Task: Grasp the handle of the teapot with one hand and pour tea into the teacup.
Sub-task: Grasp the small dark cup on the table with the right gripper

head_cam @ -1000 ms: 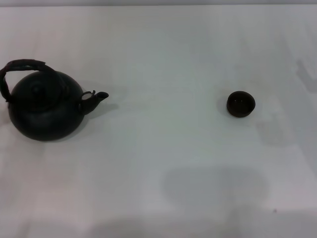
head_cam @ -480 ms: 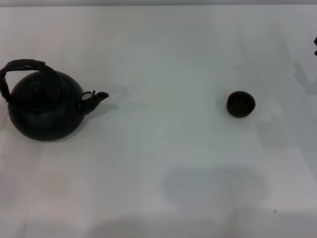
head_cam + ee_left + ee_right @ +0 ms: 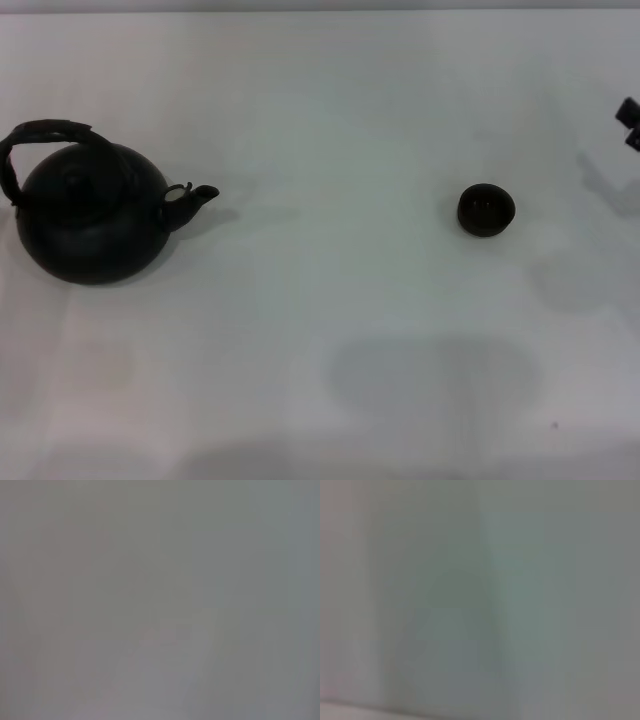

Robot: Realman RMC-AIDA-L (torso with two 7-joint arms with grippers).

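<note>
The black teapot stands at the table's left side, its short spout pointing right toward the teacup. The wrapped arched handle loops over its lid, and nothing touches it. The small dark teacup sits upright right of centre, well apart from the pot. Only a dark tip of my right gripper shows at the right edge of the head view, beyond and to the right of the cup. My left gripper is out of view. Both wrist views show only a blank grey surface.
The white table fills the head view. Soft shadows lie on it near the front centre and at the right edge.
A dark tip of the right gripper has come a little further into the head view at the right edge. The teapot and teacup have not moved.
</note>
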